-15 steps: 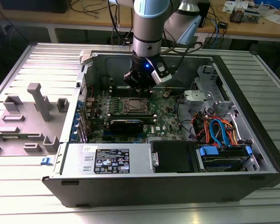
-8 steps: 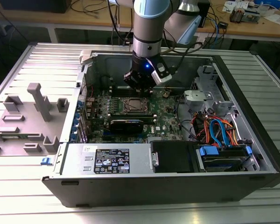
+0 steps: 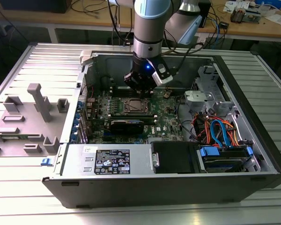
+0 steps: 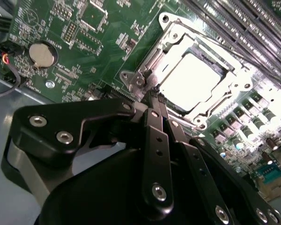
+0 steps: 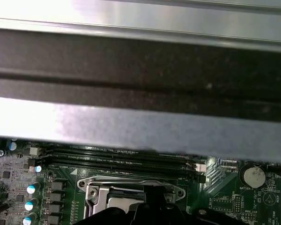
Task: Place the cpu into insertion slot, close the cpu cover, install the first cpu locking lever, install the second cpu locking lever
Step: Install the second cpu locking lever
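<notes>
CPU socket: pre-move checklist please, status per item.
1. Flat silver square cpu seated in the metal-rimmed insertion slot: ok, lies flat.
2. Thin silver frame cpu cover down around the chip: ok, apparently.
3. Locking levers latched: cannot tell.
4. Black hand empty: ok, shut, nothing visible in it, tip at the socket's corner.
5. Long black memory slots free of the hand: ok.

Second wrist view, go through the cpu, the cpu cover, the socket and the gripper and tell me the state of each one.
cpu: seated flat in the insertion slot.
cpu cover: closed down around the chip.
gripper: fingers shut, tips at the socket's corner, holding nothing visible.
</notes>
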Action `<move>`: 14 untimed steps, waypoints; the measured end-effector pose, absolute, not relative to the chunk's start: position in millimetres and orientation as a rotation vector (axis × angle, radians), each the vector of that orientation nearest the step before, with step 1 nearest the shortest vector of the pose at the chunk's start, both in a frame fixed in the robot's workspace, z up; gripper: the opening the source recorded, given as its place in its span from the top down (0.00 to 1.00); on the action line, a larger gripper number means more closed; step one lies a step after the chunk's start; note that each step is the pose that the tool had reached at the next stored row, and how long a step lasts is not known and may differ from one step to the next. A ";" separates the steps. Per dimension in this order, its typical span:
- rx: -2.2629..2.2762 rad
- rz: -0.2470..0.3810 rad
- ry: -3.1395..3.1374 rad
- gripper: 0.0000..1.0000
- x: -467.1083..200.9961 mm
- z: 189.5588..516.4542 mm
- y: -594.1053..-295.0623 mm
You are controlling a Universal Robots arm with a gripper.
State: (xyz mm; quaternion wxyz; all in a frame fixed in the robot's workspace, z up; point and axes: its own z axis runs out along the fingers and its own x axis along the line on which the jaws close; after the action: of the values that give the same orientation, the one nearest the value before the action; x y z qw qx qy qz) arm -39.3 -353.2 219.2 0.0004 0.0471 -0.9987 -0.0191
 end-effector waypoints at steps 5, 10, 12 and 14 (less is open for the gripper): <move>0.148 -0.059 -3.137 0.89 -39.3 224.6 -353.4; 0.148 -0.055 -3.137 0.89 -39.3 224.6 -357.0; 0.148 -0.055 -3.137 0.89 -39.3 224.5 -359.5; 0.148 -0.055 -3.137 0.89 -39.3 224.5 -361.7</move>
State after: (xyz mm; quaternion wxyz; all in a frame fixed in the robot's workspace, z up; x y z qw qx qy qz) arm -39.3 -361.7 224.5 0.0005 0.0471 -0.9987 -0.0176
